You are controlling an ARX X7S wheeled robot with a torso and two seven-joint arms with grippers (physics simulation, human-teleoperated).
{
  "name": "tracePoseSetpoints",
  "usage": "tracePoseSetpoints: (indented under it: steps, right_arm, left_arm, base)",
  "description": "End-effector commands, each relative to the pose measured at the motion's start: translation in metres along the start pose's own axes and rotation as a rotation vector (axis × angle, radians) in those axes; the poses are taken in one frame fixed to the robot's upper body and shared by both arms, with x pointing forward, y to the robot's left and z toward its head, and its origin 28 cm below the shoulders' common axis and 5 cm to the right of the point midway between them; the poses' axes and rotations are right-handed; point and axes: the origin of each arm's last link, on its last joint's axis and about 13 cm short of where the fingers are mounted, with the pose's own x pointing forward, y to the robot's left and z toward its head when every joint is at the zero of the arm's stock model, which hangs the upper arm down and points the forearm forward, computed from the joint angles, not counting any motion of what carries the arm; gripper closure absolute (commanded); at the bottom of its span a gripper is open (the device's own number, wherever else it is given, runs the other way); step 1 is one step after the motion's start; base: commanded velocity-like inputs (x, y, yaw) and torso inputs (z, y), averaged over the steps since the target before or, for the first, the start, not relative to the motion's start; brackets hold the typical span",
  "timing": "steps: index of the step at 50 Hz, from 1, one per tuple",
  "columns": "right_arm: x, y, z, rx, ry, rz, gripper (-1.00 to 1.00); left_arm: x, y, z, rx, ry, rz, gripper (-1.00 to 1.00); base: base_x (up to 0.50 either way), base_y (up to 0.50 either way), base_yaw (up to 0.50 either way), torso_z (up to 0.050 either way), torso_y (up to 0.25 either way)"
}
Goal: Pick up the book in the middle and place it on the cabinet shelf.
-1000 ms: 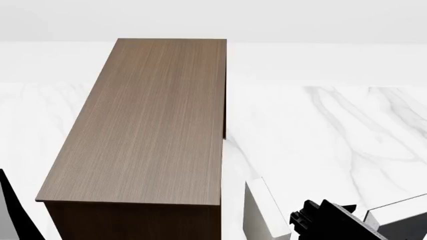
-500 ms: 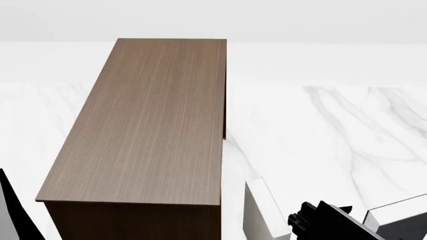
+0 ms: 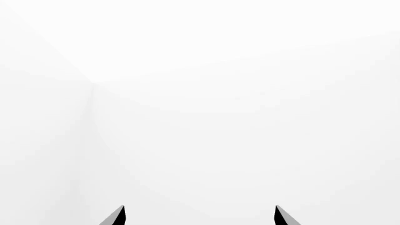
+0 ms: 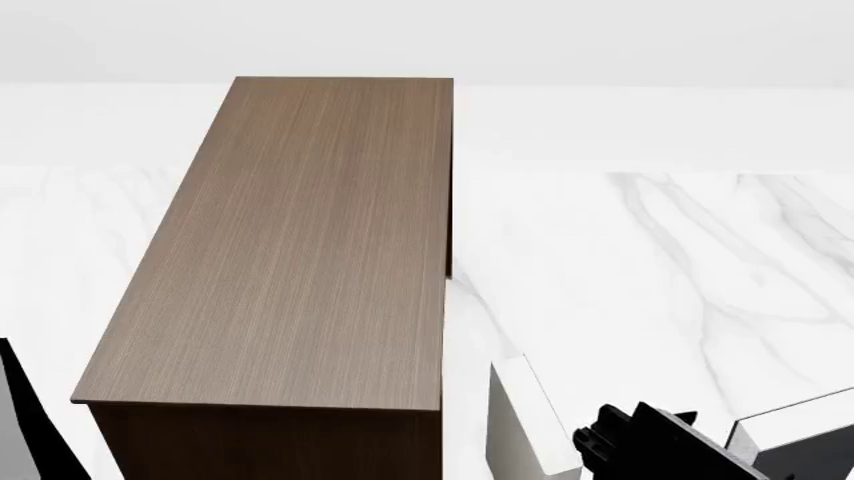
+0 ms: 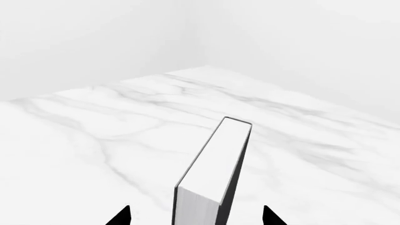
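Observation:
In the right wrist view the book [image 5: 216, 164] stands on edge on the marble table [image 5: 93, 131], white page edges up and a dark cover down one side. My right gripper [image 5: 196, 216] is open, one fingertip on either side of the book's near end, with a gap to each. The head view shows that gripper [image 4: 590, 440] low at the right; I cannot tell there which slab is the book. The cabinet shelf [image 4: 307, 250] is a tall dark brown cabinet with a bare, lighter top. My left gripper [image 3: 200, 218] is open on blank white.
A pale slab-like book [image 4: 527, 420] stands just left of the right gripper in the head view, and a grey-faced one [image 4: 794, 435] just right of it. The left arm [image 4: 16, 420] shows at the lower left corner. White marble table [image 4: 667, 270] stretches right of the cabinet.
In the head view the right gripper has crept slightly left and down. The cabinet and the left arm look the same.

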Motion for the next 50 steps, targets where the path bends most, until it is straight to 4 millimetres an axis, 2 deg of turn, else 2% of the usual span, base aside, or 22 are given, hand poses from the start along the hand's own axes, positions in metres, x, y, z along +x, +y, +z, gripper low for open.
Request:
tracePoseSetpoints:
  steps: [1, 50]
  right_arm:
    - [0.002, 0.005, -0.001, 0.015, -0.003, 0.035, -1.00]
    - [0.018, 0.012, -0.018, -0.038, -0.011, -0.008, -1.00]
  left_arm:
    - [0.002, 0.002, 0.001, 0.005, -0.010, 0.009, -1.00]
    - [0.001, 0.002, -0.002, 0.009, -0.001, 0.008, -1.00]
  base:
    - [0.00, 0.00, 0.00, 0.000, 0.000]
    - [0.00, 0.00, 0.00, 0.000, 0.000]
